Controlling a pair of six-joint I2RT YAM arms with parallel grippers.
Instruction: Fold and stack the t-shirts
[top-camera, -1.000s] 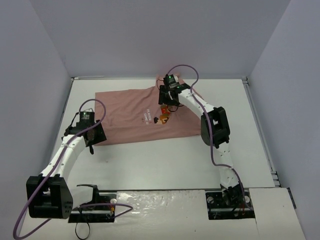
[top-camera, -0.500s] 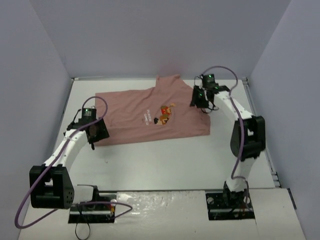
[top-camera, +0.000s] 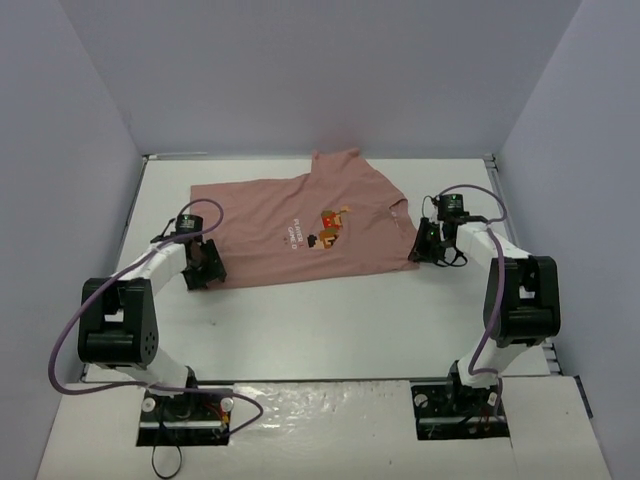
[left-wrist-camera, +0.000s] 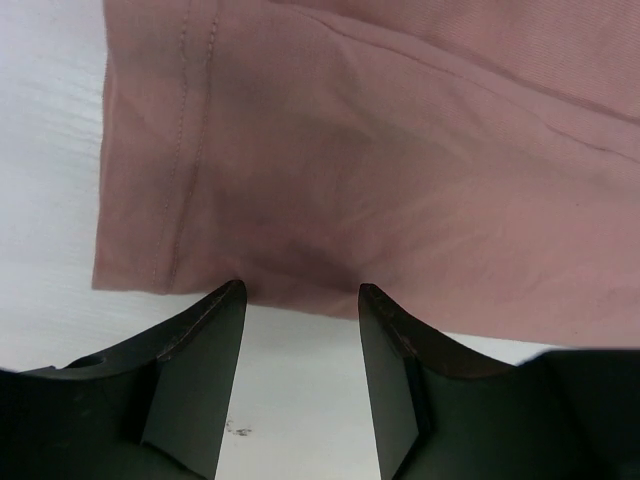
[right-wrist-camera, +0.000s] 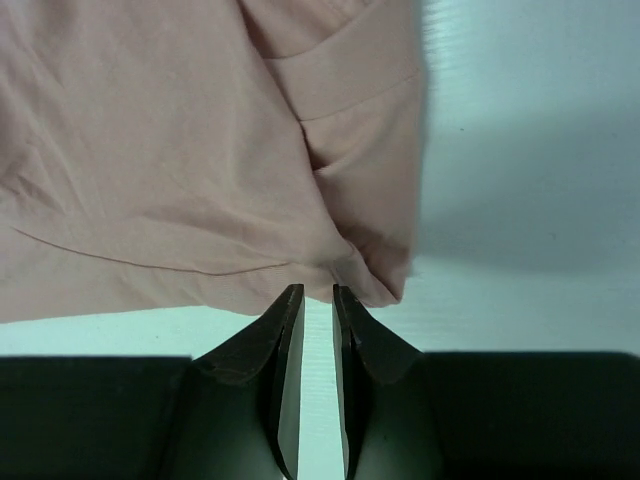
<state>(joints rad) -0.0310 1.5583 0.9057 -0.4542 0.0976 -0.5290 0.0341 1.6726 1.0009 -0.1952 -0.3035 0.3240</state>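
From above, the white table (top-camera: 330, 320) stands inside a small booth with plain pale grey-lilac walls (top-camera: 330, 70) at the back and on both sides. The pink t-shirt (top-camera: 270, 215) lies spread flat on the far half of the table, chest side up. Its small orange-red graphic (top-camera: 332, 220) and white lettering (top-camera: 293, 232) are near the middle. The left gripper (top-camera: 205, 262) is low at the shirt's near left corner. The right gripper (top-camera: 425, 243) is low at the shirt's near right corner. Purple cables (top-camera: 75, 335) run along both arms. At the near edge the bases sit on a shiny white strip (top-camera: 330, 400).

In the left wrist view, the left gripper (left-wrist-camera: 303, 292) has its two dark fingers moderately apart, and nothing is between them. Their tips are at the near edge of the t-shirt (left-wrist-camera: 380, 180), just beside the corner. A double-stitched hem (left-wrist-camera: 190, 150) runs up the left side of the cloth. White table (left-wrist-camera: 50, 200) shows to the left and under the fingers, and the gripper throws a soft shadow on the fabric.

In the right wrist view, the right gripper (right-wrist-camera: 315, 290) is narrow, with only a thin slit between its fingers. The tips touch the edge of the t-shirt (right-wrist-camera: 150, 150) at its corner, where the cloth is a little bunched. I cannot tell if any cloth is pinched. Bare table (right-wrist-camera: 530, 130) lies to the right, and a grey shadow falls there.
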